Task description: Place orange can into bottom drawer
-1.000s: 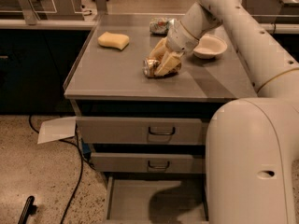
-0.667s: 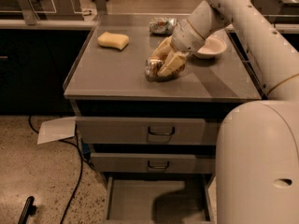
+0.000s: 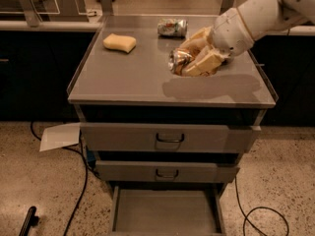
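The orange can is clamped in the claw over the right half of the counter. Since a second ago it has risen slightly, and a shadow now falls beneath it, so the lift seems begun. The bottom drawer stands open below. No writing is legible on this can or on the silver-green can.

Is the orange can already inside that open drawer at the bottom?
No, the orange can is up at the cabinet top, clasped in the gripper, and the bottom drawer stands open below.
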`<state>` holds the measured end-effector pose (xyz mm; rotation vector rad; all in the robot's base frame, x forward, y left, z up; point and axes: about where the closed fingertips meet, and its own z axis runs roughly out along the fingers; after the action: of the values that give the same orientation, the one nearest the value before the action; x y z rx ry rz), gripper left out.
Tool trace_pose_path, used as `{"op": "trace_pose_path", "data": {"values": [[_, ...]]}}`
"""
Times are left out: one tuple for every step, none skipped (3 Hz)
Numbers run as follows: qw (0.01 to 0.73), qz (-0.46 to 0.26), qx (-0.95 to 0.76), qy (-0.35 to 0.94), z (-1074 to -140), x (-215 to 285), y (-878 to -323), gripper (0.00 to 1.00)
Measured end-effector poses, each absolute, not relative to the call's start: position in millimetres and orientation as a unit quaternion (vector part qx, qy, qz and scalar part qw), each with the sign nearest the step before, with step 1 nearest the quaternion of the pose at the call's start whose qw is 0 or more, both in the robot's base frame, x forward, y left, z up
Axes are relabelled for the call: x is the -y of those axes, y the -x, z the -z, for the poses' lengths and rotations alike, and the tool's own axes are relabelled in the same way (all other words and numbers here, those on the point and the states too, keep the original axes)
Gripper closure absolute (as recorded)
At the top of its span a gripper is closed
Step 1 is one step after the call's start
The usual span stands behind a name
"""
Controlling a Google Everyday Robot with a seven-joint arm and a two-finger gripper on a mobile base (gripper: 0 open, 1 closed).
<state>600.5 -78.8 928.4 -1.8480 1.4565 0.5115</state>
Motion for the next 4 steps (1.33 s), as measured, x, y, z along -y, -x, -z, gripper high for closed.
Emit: {"op": "trace_pose_path", "data": {"values": [[0.419, -0.180, -0.577, 0.678, -958.3, 80.0, -556.5, 1.00], [0.460, -0.187, -0.605, 0.623, -936.8, 88.5, -530.6, 1.00], [0.447, -0.190, -0.631, 0.604, -904.2, 101.6, -518.8, 1.00], [0.447, -0.190, -0.631, 0.605, -904.0, 100.8, -518.2, 1.00]]}}
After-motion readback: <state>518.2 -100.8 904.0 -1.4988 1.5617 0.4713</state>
